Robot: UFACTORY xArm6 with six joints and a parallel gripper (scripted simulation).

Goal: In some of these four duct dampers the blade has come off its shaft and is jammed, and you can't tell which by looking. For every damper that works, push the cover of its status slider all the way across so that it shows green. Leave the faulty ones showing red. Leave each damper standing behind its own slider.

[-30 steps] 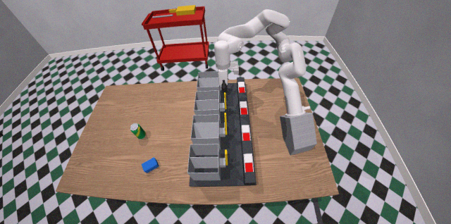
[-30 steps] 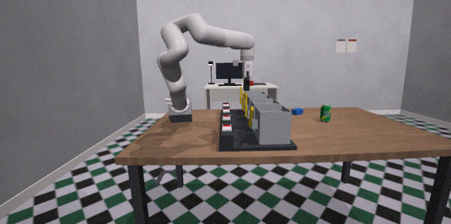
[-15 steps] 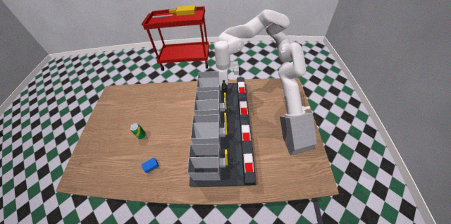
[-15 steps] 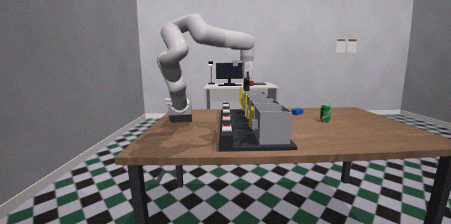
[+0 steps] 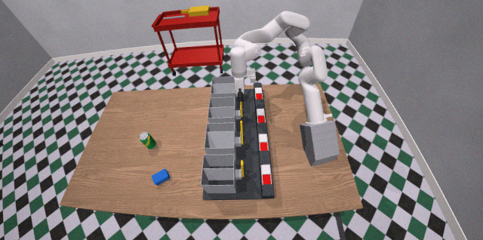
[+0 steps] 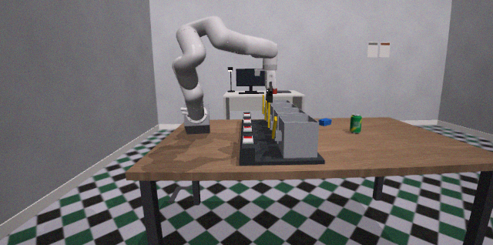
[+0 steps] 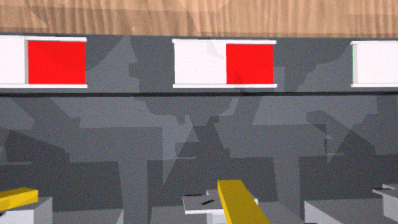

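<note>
Four grey duct dampers stand in a row on a dark base plate (image 5: 247, 149), from the farthest (image 5: 223, 88) to the nearest (image 5: 219, 176). Each has a yellow lever, such as this one (image 5: 241, 132), on the side facing the sliders. Four status sliders, from the farthest (image 5: 258, 93) to the nearest (image 5: 266, 176), all show red beside a white cover. My gripper (image 5: 239, 94) hangs at the farthest damper's lever side and holds nothing, its fingers partly open. It also shows in the side view (image 6: 269, 94). In the wrist view a yellow lever (image 7: 240, 202) lies just below, with a red slider (image 7: 225, 62) beyond.
A green can (image 5: 148, 140) and a blue block (image 5: 161, 176) lie on the table left of the dampers. My grey base block (image 5: 320, 143) stands to the right of the sliders. A red cart (image 5: 190, 38) stands on the floor behind the table.
</note>
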